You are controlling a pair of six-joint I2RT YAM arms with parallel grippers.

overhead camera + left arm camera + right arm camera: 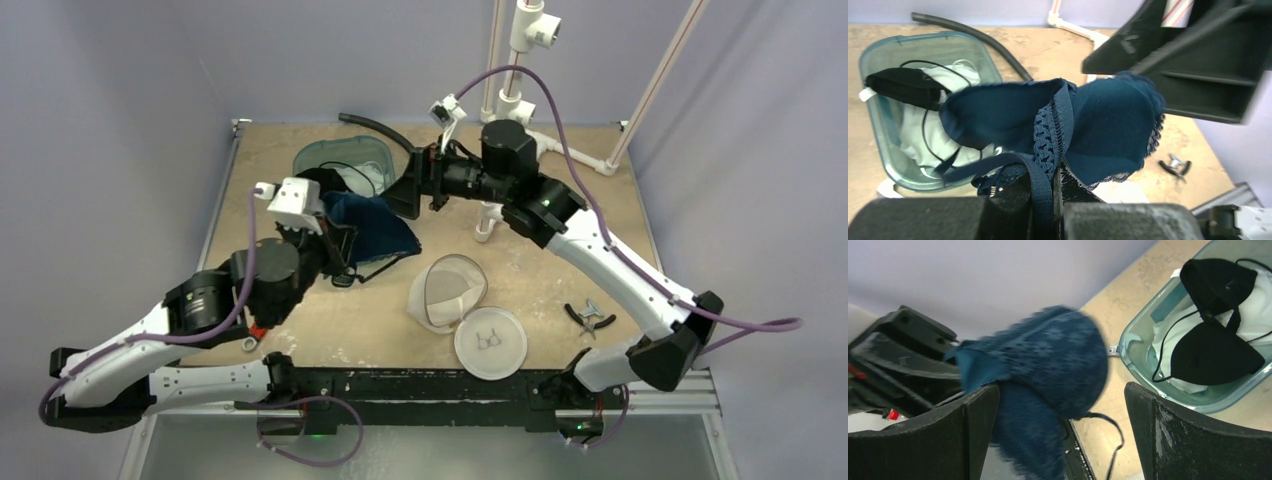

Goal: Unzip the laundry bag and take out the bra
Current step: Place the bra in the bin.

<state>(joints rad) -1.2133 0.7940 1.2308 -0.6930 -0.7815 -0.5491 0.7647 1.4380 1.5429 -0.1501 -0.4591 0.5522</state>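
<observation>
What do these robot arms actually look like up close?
The left arm and right arm have white shells and chunky black joints, with purple cables looping along. The left end effector and right end effector are black, two-fingered.

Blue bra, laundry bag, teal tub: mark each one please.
blue bra (1108, 125), left wrist view, middle of the lace-edged cup.
laundry bag (447, 290), top external view, on the mesh body.
teal tub (913, 47), left wrist view, on the bare far wall.
</observation>
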